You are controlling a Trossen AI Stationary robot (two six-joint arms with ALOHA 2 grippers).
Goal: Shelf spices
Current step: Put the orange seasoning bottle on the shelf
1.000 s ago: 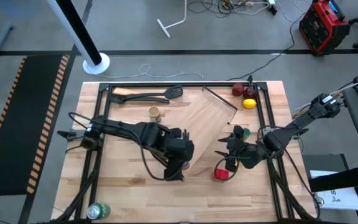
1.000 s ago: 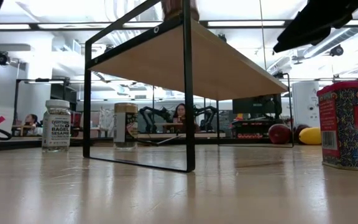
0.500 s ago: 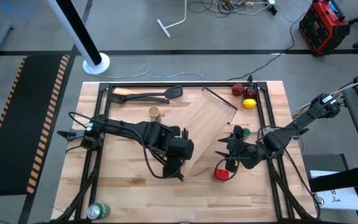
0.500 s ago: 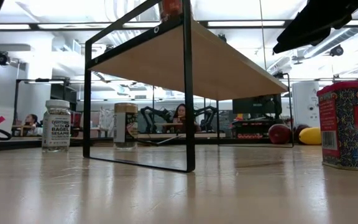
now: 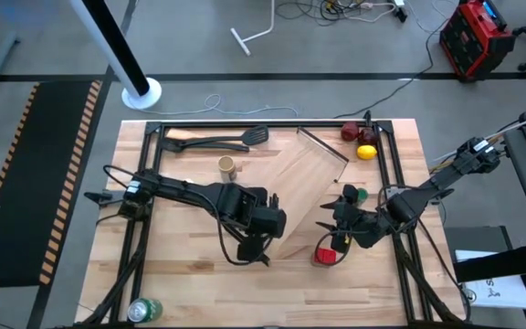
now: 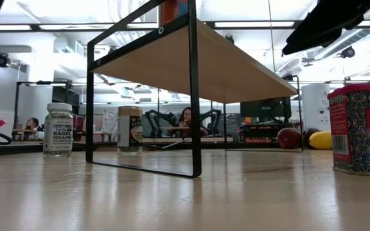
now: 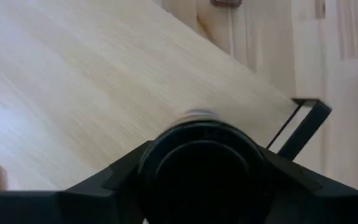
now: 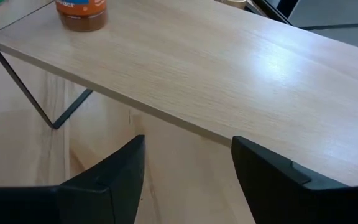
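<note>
Left wrist view: left end effector (image 7: 201, 180) pinches black-capped jar (image 7: 202, 167), label hidden.

Pale wood shelf (image 5: 310, 178); red patterned tin (image 6: 362, 127); yellow lemon (image 5: 365, 152); green jar (image 5: 361, 194).

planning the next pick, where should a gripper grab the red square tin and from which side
Probably from above, fingers across two opposite flat walls of the red square tin. It stands upright on the table beside the right gripper, its top clear in the high view; flat sides suit a two-finger pinch.
</note>
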